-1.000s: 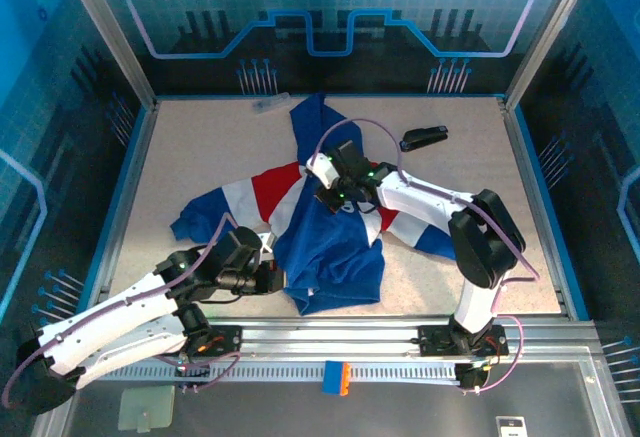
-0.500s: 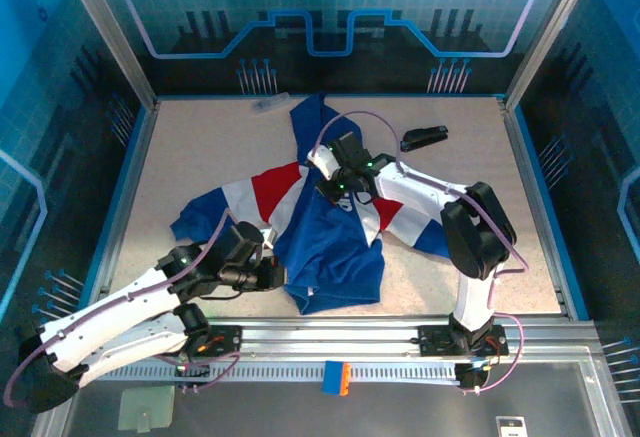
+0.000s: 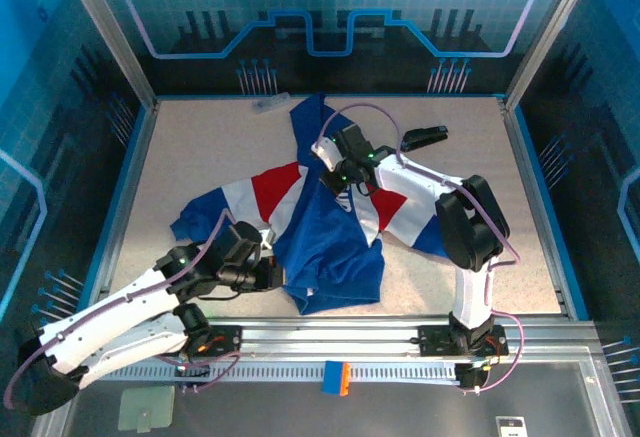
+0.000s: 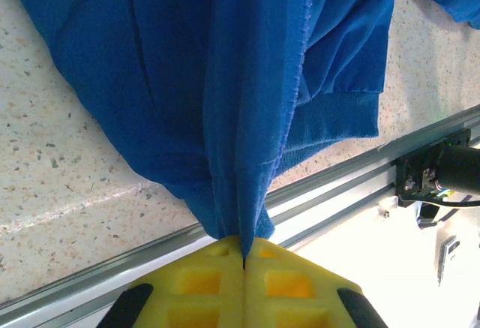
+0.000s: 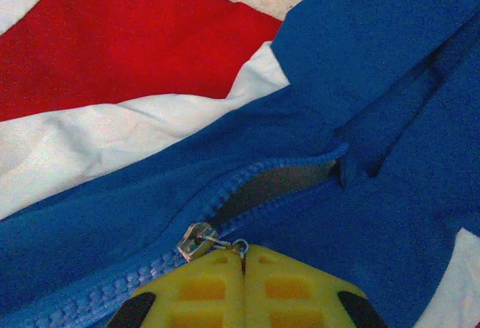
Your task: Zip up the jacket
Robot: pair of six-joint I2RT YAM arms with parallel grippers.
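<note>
The royal-blue jacket (image 3: pixel 330 252) with red and white bands lies crumpled in the middle of the table, hood toward the far side. My left gripper (image 3: pixel 278 275) is at the jacket's near-left bottom edge. In the left wrist view its yellow fingers (image 4: pixel 244 249) are shut on the blue hem (image 4: pixel 240 215), which is pulled taut. My right gripper (image 3: pixel 336 179) sits on the chest. In the right wrist view it (image 5: pixel 242 257) is shut on the zipper pull by the metal slider (image 5: pixel 196 240). Above the slider the zip (image 5: pixel 277 182) gapes open up to the collar.
A small black stapler-like object (image 3: pixel 423 138) lies on the table at the back right of the jacket. A pale small object (image 3: pixel 270 103) rests by the far edge. A metal rail (image 3: pixel 340 337) runs along the near edge, close behind the left gripper.
My right gripper has moved up the jacket's front toward the hood with the zipper pull. The left gripper has stayed on the hem.
</note>
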